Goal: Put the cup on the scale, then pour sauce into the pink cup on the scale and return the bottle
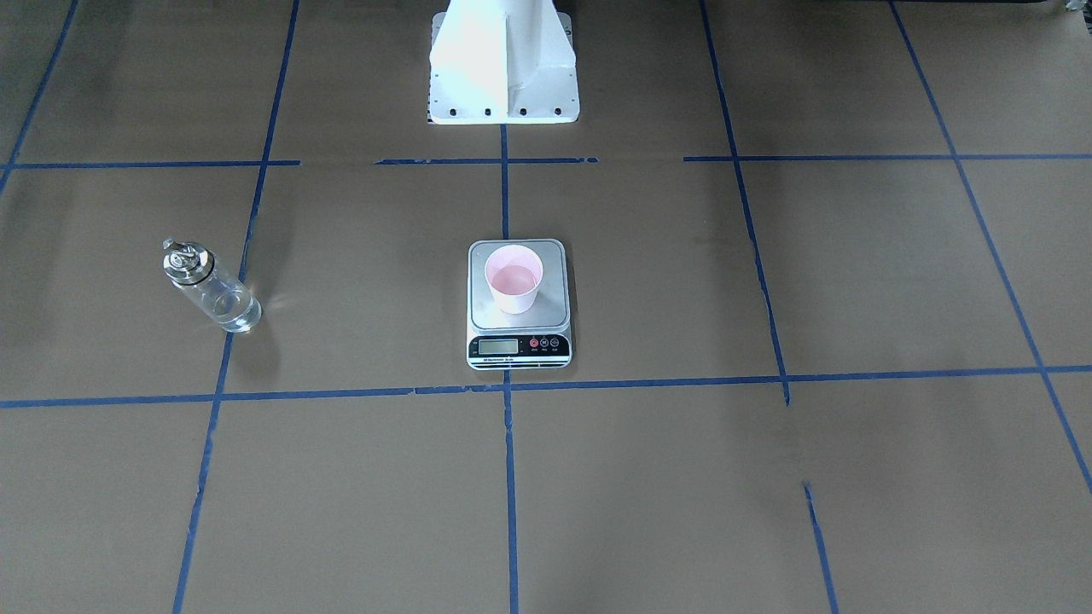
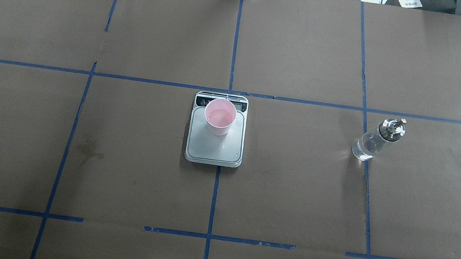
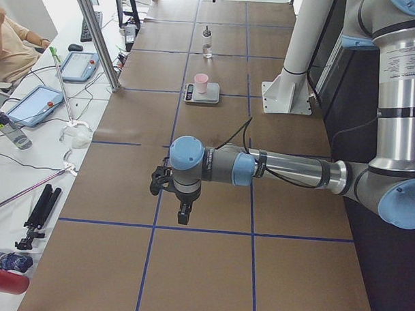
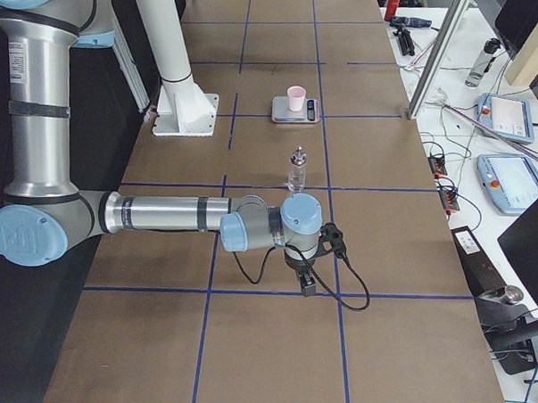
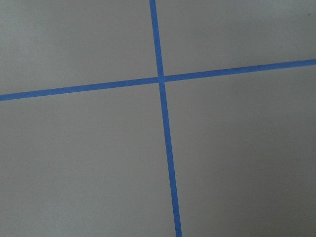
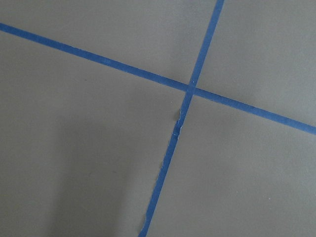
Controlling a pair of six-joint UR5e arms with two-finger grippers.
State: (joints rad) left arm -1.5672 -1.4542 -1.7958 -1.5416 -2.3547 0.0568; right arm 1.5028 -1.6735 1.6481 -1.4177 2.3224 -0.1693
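Note:
The pale pink cup point(image 1: 514, 279) point(image 2: 219, 116) stands upright on the silver scale point(image 1: 518, 320) point(image 2: 214, 147) at the table's middle, with clear sauce in its bottom. The clear glass bottle point(image 1: 210, 285) point(image 2: 377, 138) with its silver pourer cap stands alone on the paper toward the robot's right, sauce showing in its lower part. Both grippers are far from these things, at the table's ends. The left gripper point(image 3: 183, 215) shows only in the exterior left view and the right gripper point(image 4: 306, 284) only in the exterior right view. Whether either is open or shut, I cannot tell.
Brown paper with blue tape grid lines point(image 2: 215, 190) covers the table. The white robot pedestal point(image 1: 503, 64) stands behind the scale. A side bench carries tablets point(image 3: 37, 103), cables and tripod parts, and a person's arm point(image 3: 10, 43) shows there. Both wrist views show only paper and tape crossings.

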